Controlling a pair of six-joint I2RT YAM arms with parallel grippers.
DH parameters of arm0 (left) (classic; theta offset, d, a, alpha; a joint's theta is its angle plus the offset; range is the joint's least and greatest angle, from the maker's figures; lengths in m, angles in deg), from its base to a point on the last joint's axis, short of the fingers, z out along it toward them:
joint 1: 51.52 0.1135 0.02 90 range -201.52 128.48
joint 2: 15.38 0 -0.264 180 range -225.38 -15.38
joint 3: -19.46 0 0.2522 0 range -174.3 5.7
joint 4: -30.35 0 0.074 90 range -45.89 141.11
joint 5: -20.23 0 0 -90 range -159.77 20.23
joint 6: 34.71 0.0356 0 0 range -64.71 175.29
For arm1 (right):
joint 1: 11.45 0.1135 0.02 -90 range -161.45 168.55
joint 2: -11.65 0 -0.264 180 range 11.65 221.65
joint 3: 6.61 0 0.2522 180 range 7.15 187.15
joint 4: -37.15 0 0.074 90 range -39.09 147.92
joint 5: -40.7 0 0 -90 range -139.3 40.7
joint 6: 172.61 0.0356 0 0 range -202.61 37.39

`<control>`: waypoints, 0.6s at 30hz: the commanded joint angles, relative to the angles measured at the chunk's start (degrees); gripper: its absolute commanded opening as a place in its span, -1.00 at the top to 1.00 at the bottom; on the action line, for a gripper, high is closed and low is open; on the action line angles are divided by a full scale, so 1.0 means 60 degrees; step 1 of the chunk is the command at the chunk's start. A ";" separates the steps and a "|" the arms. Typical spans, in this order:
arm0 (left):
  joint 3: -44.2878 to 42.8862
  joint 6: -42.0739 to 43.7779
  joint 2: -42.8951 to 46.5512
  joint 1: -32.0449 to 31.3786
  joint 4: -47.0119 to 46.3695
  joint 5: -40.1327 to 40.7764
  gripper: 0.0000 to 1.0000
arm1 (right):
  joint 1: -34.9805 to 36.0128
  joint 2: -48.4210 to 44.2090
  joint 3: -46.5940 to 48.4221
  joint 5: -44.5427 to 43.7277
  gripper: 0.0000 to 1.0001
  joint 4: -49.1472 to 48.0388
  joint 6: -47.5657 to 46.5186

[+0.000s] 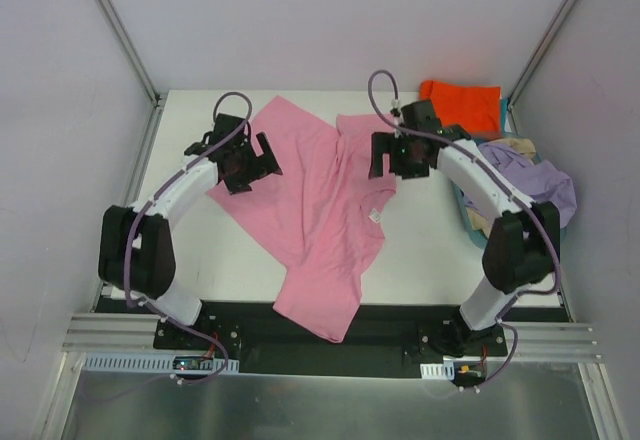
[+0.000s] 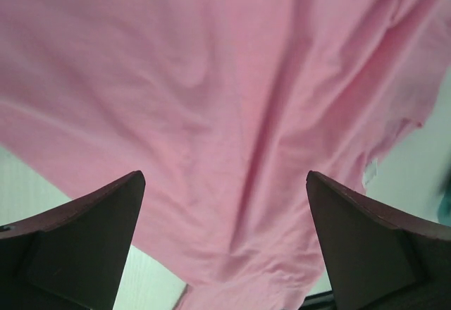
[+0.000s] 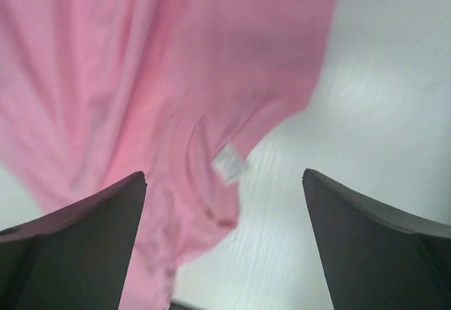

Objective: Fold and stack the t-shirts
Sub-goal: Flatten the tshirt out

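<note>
The pink t-shirt [image 1: 320, 210] lies rumpled across the middle of the white table, one end hanging over the near edge. It fills the left wrist view [image 2: 225, 113] and the left of the right wrist view [image 3: 141, 77], where its white neck label [image 3: 230, 163] shows. My left gripper [image 1: 262, 157] is open and empty above the shirt's left part. My right gripper [image 1: 385, 155] is open and empty above the shirt's right edge. An orange-red t-shirt [image 1: 462, 102] lies folded at the back right. Lavender [image 1: 540, 182] and beige [image 1: 512, 147] shirts lie in the basket. The teal one is barely visible.
A light blue plastic basket [image 1: 468, 218] stands at the right edge of the table, behind my right arm. Bare white table [image 1: 430, 250] shows right of the pink shirt and at the near left [image 1: 225, 260]. Grey walls close in the sides and back.
</note>
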 commanded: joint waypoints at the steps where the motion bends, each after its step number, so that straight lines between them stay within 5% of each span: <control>1: -0.2091 0.0101 -0.1967 0.1119 0.0091 -0.0424 -0.99 | 0.1333 -0.1512 -0.3265 0.2179 -0.94 -0.0721 0.1715; 10: -0.3331 0.0042 -0.4654 0.1956 0.0121 -0.0617 -0.99 | 0.2554 -0.0345 -0.4124 0.2578 -0.94 -0.1749 0.3240; 18: -0.1325 -0.0221 -0.4086 0.2177 0.0135 -0.0234 -0.99 | 0.0449 0.1265 -0.3261 0.1525 -0.95 -0.0580 0.2685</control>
